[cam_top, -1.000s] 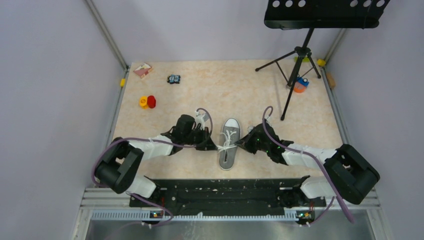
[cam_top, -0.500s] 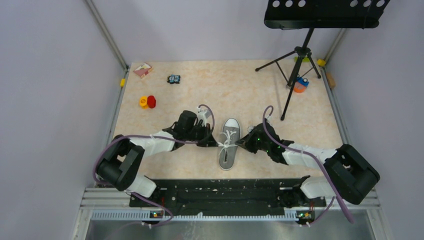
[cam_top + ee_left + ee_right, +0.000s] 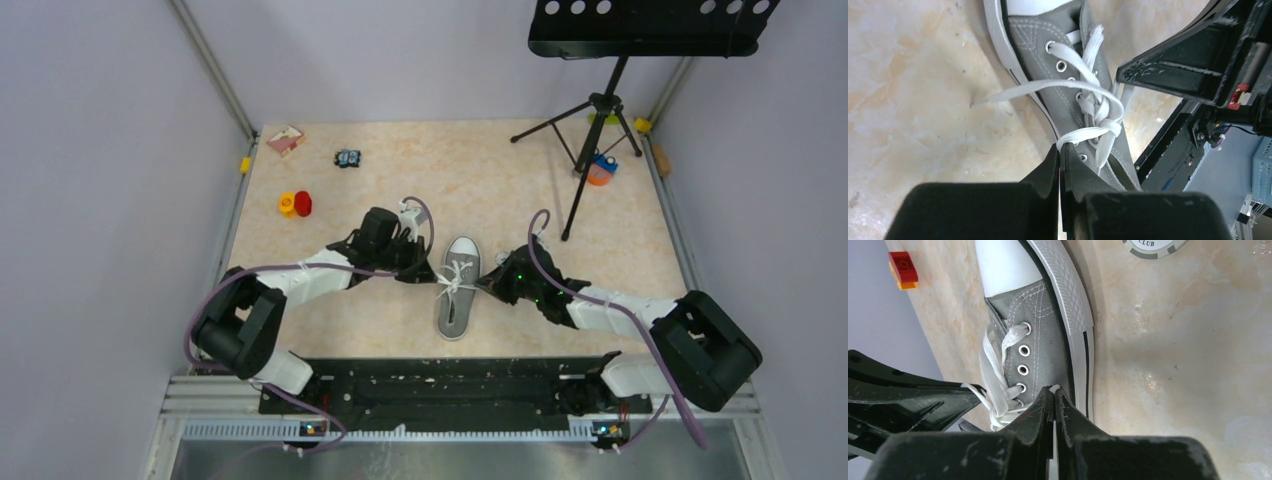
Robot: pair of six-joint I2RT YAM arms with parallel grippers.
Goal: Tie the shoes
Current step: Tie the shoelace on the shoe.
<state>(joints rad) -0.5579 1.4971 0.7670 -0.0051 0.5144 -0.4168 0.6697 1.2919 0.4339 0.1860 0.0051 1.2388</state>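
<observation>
Our left gripper (image 3: 1060,155) has slid a little away from us along the shoe since a second ago, and its arm has swung out with it. Our right gripper (image 3: 1054,397) has hardly moved.

The left gripper is squeezed tight on a loop of the white laces (image 3: 1096,90), just beside the left side of the grey sneaker (image 3: 453,318). The right gripper is squeezed tight too, with a tiny bit of white lace at its tips, just beside the right side of the sneaker. The laces cross in a knot on top of the sneaker.

The sneaker lies flat on the surface (image 3: 480,190) between our two grippers, with its white toe pointing away from us.

Our left arm (image 3: 310,280) lies low and reaches to the right. Our right arm (image 3: 600,310) lies low and reaches to the left.
</observation>
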